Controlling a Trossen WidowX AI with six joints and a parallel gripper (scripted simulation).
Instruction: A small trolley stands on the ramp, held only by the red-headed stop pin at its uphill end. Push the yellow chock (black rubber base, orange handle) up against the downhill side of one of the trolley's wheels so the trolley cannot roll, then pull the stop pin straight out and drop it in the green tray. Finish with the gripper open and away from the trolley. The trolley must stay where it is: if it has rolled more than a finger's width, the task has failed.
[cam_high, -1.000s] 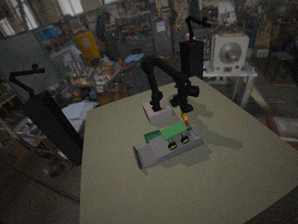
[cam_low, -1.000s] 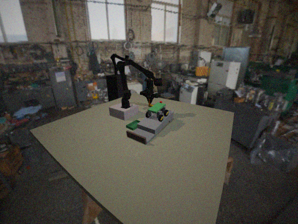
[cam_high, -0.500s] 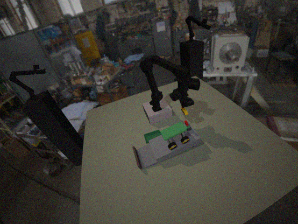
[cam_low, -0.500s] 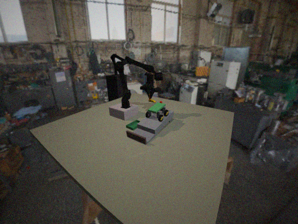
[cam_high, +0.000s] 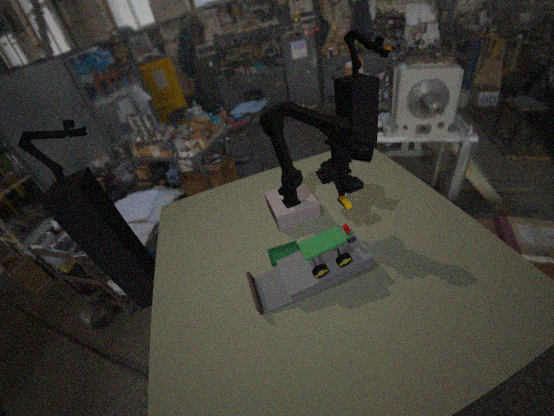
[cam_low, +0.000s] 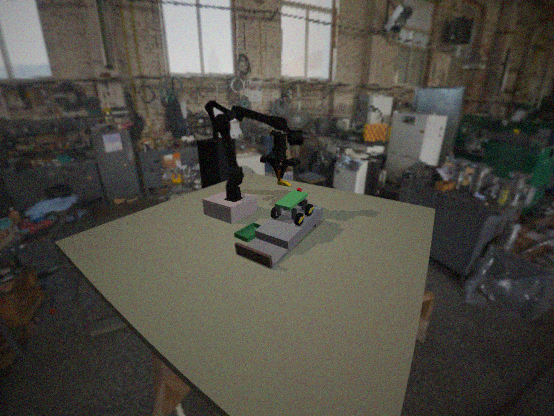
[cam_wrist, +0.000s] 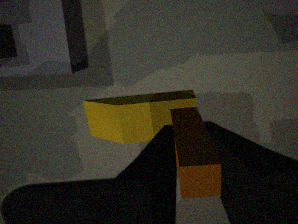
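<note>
My gripper (cam_high: 341, 192) (cam_low: 279, 173) (cam_wrist: 187, 131) is shut on the orange handle (cam_wrist: 200, 180) of the yellow chock (cam_high: 345, 202) (cam_low: 284, 183) (cam_wrist: 122, 120). It holds the chock in the air beyond the ramp's uphill end, clear of the trolley. The green-topped trolley (cam_high: 324, 242) (cam_low: 291, 200) stands on the upper part of the grey ramp (cam_high: 272, 287) (cam_low: 280, 234). The stop pin's red head (cam_high: 346, 229) (cam_low: 299, 189) shows at the trolley's uphill end. The green tray (cam_high: 275, 256) (cam_low: 247, 231) sits beside the ramp; no pin is visible in it.
A pale pinkish block (cam_high: 298, 218) (cam_low: 218, 209) under the arm's base stands near the tray and ramp. A brown end board (cam_high: 254, 293) (cam_low: 253, 254) closes the ramp's low end. Part of the pale block shows at upper left in the wrist view.
</note>
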